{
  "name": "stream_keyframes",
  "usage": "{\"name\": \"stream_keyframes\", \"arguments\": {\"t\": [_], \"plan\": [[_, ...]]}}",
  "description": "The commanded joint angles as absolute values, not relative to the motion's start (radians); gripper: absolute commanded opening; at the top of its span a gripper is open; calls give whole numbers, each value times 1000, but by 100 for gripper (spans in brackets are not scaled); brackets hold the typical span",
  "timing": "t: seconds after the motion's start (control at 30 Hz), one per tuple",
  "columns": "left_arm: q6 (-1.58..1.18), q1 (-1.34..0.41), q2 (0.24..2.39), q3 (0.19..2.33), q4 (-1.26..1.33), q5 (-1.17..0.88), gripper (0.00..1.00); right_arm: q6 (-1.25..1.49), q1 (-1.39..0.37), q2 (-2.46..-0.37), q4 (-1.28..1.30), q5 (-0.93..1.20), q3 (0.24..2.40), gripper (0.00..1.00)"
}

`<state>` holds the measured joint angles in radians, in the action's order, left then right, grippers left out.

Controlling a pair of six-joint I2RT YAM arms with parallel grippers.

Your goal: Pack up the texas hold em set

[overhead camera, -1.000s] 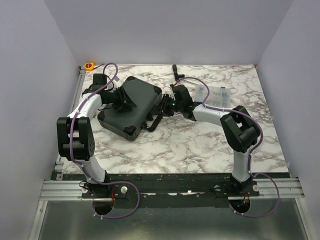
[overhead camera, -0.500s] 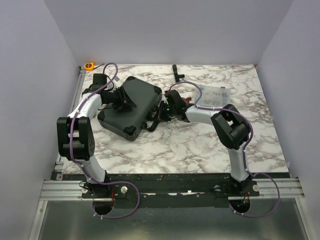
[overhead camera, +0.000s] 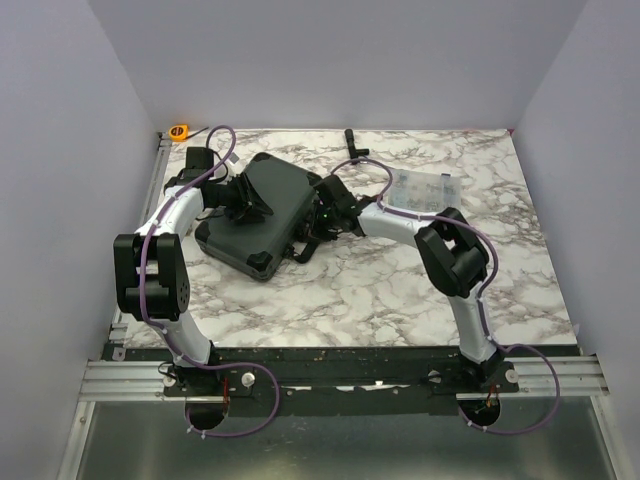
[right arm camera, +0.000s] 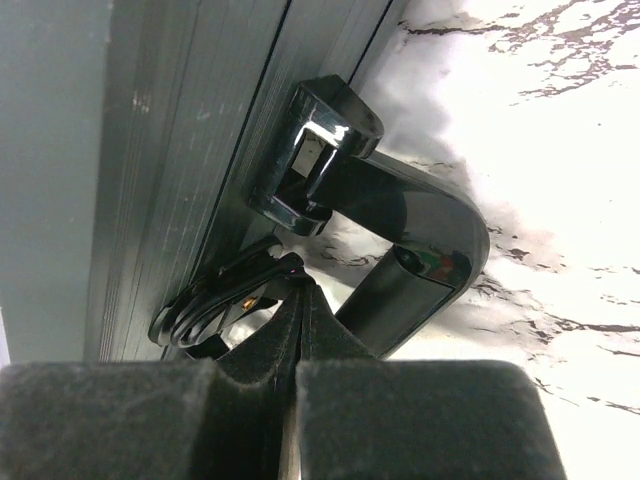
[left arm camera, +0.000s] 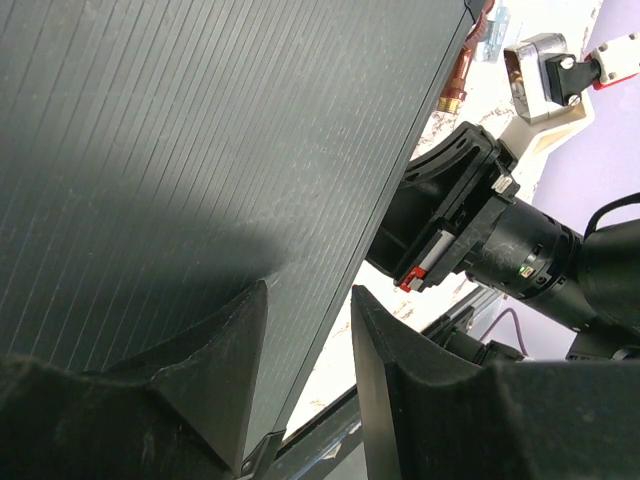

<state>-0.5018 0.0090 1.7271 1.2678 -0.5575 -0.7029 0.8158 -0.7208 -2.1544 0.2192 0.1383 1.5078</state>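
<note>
The texas hold em set shows only as its black ribbed briefcase (overhead camera: 275, 185), lying shut on the marble table; chips and cards are hidden inside. My left gripper (overhead camera: 250, 205) rests over the lid (left arm camera: 200, 150), jaws part shut on the case's edge. My right gripper (overhead camera: 322, 215) is at the case's front side beside the glossy black handle (right arm camera: 420, 250). Its fingers are pressed together (right arm camera: 303, 275), and their tips touch a black latch (right arm camera: 215, 300) below the handle's chrome hinge (right arm camera: 310, 150).
A clear plastic compartment box (overhead camera: 425, 190) lies behind the right arm. An orange tape measure (overhead camera: 179, 131) sits at the far left corner and a black tool (overhead camera: 352, 140) at the far edge. Purple walls enclose the table.
My right gripper has closed and moved down at the case's handle side against the latch. The left arm and the case have not moved.
</note>
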Motion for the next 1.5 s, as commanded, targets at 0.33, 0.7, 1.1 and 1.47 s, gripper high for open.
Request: {"name": "stream_keyframes", "arguments": {"t": [0.33, 0.7, 1.1, 1.47], "plan": [[-466, 12, 1772, 1235, -626, -597, 41, 977, -798, -2410, 310, -89, 1532, 0], [-465, 10, 1766, 1232, -623, -602, 41, 866, -796, -2255, 119, 66, 1435, 0], [-434, 3, 1718, 1241, -635, -542, 41, 732, -781, -2006, 162, 33, 1436, 3], [-381, -62, 1502, 1158, -509, -495, 58, 632, -750, -1754, 235, -129, 1297, 14]]}}
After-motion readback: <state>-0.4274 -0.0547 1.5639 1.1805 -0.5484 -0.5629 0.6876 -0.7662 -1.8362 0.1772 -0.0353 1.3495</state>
